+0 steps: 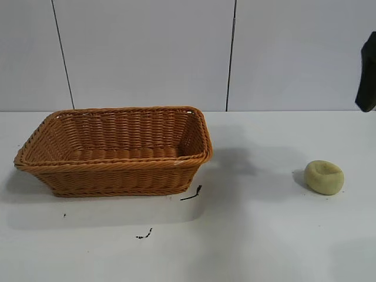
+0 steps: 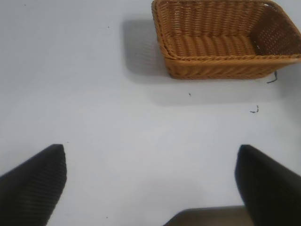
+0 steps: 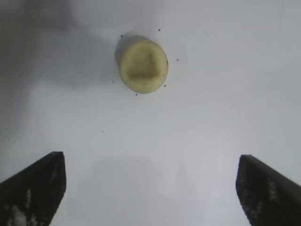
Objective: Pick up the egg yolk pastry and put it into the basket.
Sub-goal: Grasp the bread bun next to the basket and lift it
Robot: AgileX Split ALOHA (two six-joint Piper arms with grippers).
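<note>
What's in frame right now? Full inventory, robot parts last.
basket: 1, orange-brown wicker, table's left half, empty.
pastry: 1, pale yellow-green, on the table right of the basket, well apart from it.
black marks: 2 small ones, on the table by the basket's front right corner and a little nearer the camera.
table: 1, white.
wall: pale grey panels with dark seams, behind the table.
left hand: 1, black, open, above bare table away from the basket.
right hand: 1, black, open, above the table short of the pastry; dark arm part at the exterior view's right edge.
</note>
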